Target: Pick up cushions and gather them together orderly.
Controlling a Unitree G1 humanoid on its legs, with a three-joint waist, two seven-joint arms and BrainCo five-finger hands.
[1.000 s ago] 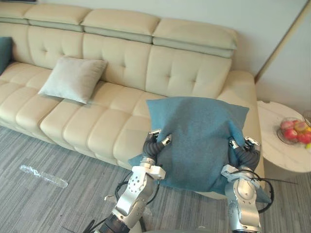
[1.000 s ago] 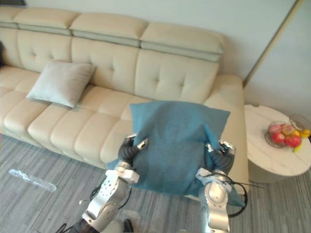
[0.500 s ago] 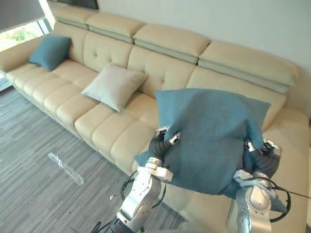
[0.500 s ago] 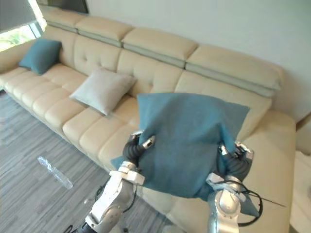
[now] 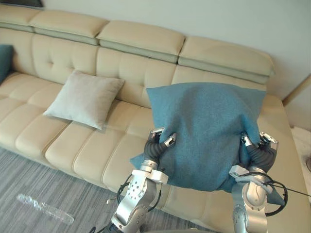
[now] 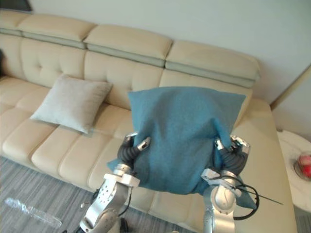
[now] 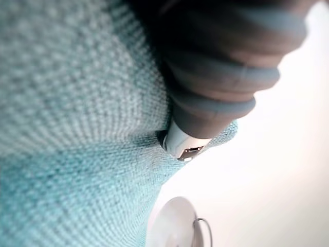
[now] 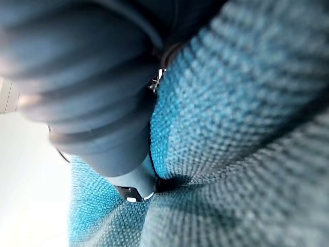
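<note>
A large teal-blue cushion (image 5: 204, 131) hangs upright in front of me, over the right-hand seats of the cream sofa (image 5: 141, 63). My left hand (image 5: 154, 148) grips its lower left edge, fingers curled into the cloth. On the lower right edge my right hand (image 5: 257, 153) is curled the same way. The wrist views show the knitted cloth (image 7: 67, 128) (image 8: 247, 128) pressed against each hand's dark cover. A light grey cushion (image 5: 83, 98) leans on the sofa's middle seats, left of the held one. At the far left edge another teal cushion (image 5: 4, 60) peeks in.
A clear plastic strip (image 5: 43, 208) lies on the grey striped floor in front of the sofa. A round white side table (image 6: 291, 160) with red fruit (image 6: 305, 162) stands right of the sofa's arm. The seats between the grey cushion and the held one are bare.
The camera has swung left and then back to the right, so the whole view shifted. The blue cushion stays held up in both hands, and the grey cushion has not moved.
</note>
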